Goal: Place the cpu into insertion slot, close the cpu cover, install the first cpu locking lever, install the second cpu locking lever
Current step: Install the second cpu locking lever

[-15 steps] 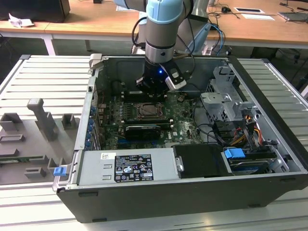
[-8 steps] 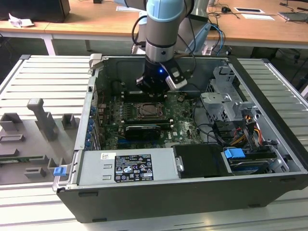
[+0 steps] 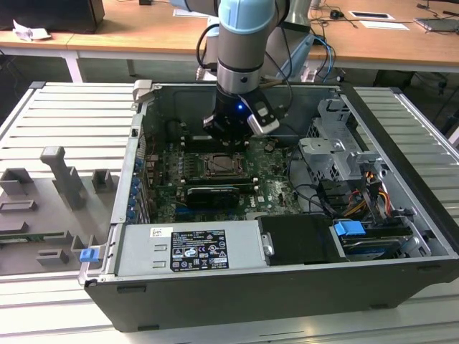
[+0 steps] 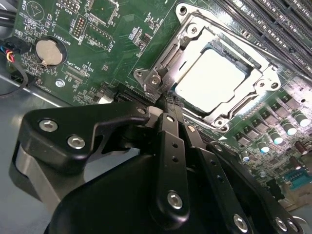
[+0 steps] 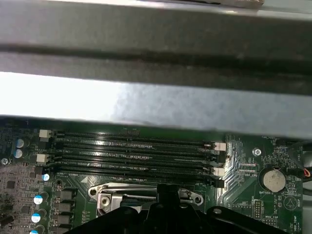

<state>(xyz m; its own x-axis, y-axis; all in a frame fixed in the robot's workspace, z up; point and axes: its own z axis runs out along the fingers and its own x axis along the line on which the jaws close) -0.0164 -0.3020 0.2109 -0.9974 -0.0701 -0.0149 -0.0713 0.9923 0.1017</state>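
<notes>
The cpu (image 4: 209, 80), a pale square chip, lies in the insertion slot (image 3: 222, 166) on the green motherboard. The cpu cover (image 4: 263, 80), a silver frame, is down flat around it. My gripper (image 4: 168, 105) is shut, its black fingers pressed together. Their tips are at the socket's corner, beside a bent silver lever end (image 4: 155, 80). Whether the tips touch that lever I cannot tell. In the exterior view the gripper (image 3: 231, 135) hangs just behind the socket, low inside the case. In the first wrist view the gripper (image 5: 168, 192) overlaps the socket's metal rim (image 5: 109, 187).
Long black memory slots (image 5: 131, 146) run along one side of the socket. A coin battery (image 4: 50, 52) sits on the board nearby. A long black card (image 3: 213, 193) lies in front of the socket. A drive cage (image 3: 337, 143) with cables fills the exterior view's right, and case walls (image 3: 125, 193) enclose everything.
</notes>
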